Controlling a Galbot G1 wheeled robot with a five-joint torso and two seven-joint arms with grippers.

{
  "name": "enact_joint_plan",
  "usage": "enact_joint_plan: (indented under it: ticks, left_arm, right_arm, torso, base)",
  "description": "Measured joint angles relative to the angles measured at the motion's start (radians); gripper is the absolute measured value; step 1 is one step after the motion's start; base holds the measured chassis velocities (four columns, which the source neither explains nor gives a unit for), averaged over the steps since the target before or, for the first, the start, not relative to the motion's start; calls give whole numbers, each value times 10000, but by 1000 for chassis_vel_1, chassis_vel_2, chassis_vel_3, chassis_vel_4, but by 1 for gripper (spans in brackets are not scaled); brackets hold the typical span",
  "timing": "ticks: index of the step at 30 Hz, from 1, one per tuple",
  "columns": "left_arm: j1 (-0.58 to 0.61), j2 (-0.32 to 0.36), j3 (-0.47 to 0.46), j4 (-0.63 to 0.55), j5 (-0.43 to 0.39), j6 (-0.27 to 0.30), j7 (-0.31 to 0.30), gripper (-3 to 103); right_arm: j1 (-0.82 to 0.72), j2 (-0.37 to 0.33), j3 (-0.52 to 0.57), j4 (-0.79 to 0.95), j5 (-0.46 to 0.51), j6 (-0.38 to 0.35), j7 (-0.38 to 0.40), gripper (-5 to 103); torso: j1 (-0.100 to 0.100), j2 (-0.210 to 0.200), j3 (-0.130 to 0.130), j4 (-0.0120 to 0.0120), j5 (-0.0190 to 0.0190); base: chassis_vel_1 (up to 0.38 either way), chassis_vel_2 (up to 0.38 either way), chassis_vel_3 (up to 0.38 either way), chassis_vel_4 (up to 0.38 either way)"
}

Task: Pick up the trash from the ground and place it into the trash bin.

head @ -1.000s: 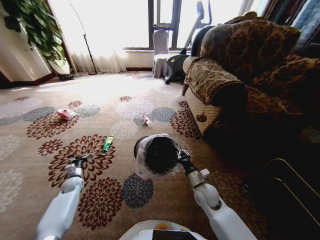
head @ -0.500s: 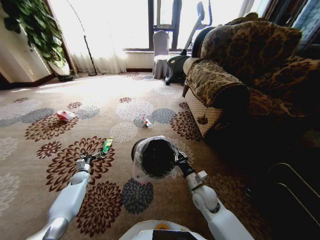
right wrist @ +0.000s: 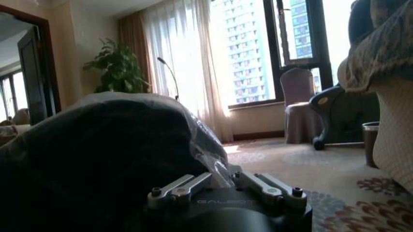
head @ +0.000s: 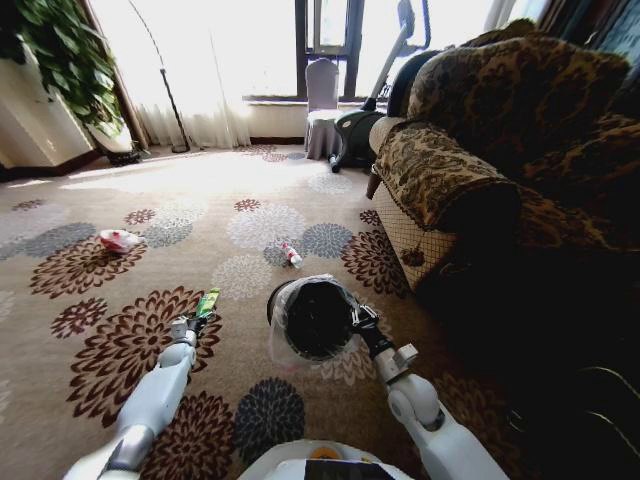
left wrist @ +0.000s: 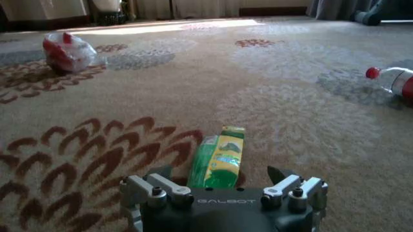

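Left gripper (left wrist: 219, 176) is low over the carpet (head: 250, 190), jaws spread either side of the green wrapper (left wrist: 218, 162), not closed. Right gripper (head: 357, 319) is clamped on the trash bin (head: 313, 318) rim at 3 o'clock. A red-white wad (head: 118, 240) lies at 10 o'clock.

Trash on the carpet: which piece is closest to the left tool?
The green wrapper, lying flat right between the open left tool's fingers. The red-and-white bag and bottle lie farther off.
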Motion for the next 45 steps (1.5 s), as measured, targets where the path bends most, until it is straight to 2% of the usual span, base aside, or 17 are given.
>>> enact_joint_plan:
  ticks: [6,13,15,16,19,21,27,31,32,34,40,41,43,44,45]
  left_arm:
    - [-330,-33,4,1024,540,-90,18,100]
    - [-478,-137,-2,1371,151,174,245,98]
    - [-618,-207,-1,1502,73,263,312,91]
    - [-618,-207,-1,1502,73,263,312,91]
    - [-664,-239,6,1571,70,268,358,79]
    - [-666,-244,5,1584,69,268,366,79]
    - [-718,-308,-37,1676,-384,461,506,59]
    - [-725,-374,-80,1651,-472,486,548,51]
    - [-682,-401,-102,1564,-516,487,550,43]
    - [-651,-408,-109,1512,-541,487,550,43]
    - [-40,-389,-169,656,-812,201,556,24]
    - [182,-366,-214,275,-932,101,564,19]
    - [380,-338,-255,-116,-1072,47,561,19]
    - [551,-318,-285,-464,-1155,-2,539,16]
    - [1225,-244,-401,-1861,-1211,-284,424,12]
  right_arm:
    - [-221,-44,244,4,36,70,2,0]
    - [-446,-148,512,98,135,165,2,0]
    - [-590,-135,605,160,142,203,1,0]
    - [-590,-135,605,160,142,203,1,0]
    - [-761,-141,790,187,143,285,1,0]
    - [-782,-145,821,188,145,294,1,0]
    - [-844,-146,911,235,160,338,2,0]
    - [-885,-153,953,285,163,341,1,0]
    - [-916,-161,984,300,163,343,1,0]
    - [-930,-165,1001,307,163,346,1,0]
    - [-940,-170,1085,295,164,377,1,0]
    - [-894,-170,1069,252,164,377,1,0]
    - [-834,-175,1042,210,167,377,0,0]
    - [-787,-179,1026,172,172,377,0,0]
    - [-511,-183,991,-39,221,376,-1,0]
  torso:
    - [2,0,2,-1,-2]
    - [1,0,1,-2,-3]
    - [2,0,2,-3,-4]
    - [2,0,2,-3,-4]
    - [2,0,2,-3,0]
    - [2,0,2,-3,0]
    - [2,0,2,-1,-2]
    - [2,0,2,-1,-3]
    - [2,0,2,-2,-3]
    - [2,0,2,-3,-3]
    - [2,0,2,-1,-4]
    - [2,-1,2,-1,-6]
    - [2,-1,2,-1,-6]
    - [2,-1,2,-2,-5]
    - [2,-1,3,-1,-4]
  base:
    - [0,0,0,0]
    - [0,0,0,0]
    - [0,0,0,0]
    - [0,0,0,0]
    - [0,0,0,0]
    - [0,0,0,0]
    - [0,0,0,0]
    - [0,0,0,0]
    - [0,0,0,0]
    - [0,0,0,0]
    - [0,0,0,0]
    - [0,0,0,0]
    - [0,0,0,0]
    - [0,0,0,0]
    - [0,0,0,0]
